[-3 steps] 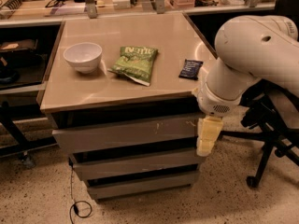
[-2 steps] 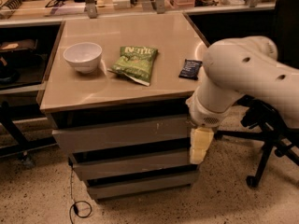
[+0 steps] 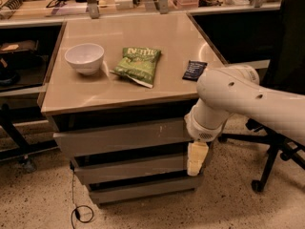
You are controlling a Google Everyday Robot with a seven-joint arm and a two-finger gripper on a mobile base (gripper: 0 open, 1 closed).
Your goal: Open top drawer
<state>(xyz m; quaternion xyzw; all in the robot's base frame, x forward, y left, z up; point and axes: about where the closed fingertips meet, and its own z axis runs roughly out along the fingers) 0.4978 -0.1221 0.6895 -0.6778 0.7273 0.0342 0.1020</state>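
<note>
The top drawer, the widest grey front with a flat slanted panel and small pale scratches right of centre, sits right under the overhang of the tan tabletop, a dark gap running along above it; below it step back two narrower grey drawer fronts, the middle one and the lowest one.

At the right end of the stack hangs the cream-coloured gripper, pointing down from the thick white robot arm that comes in from the right; its wrist covers the right end of the top drawer, and its tip lies in front of the right end of the middle front; how far open it is I cannot tell, nor whether it touches the drawers, and nothing shows in its hold.

Up on the tabletop, a round white bowl stands to the left; a crinkled green snack bag lies just beside it at centre; a small dark blue packet lies near the right edge.

Out to the right, a black office chair on the speckled floor; a thin black cable loops below the drawers' left corner.
</note>
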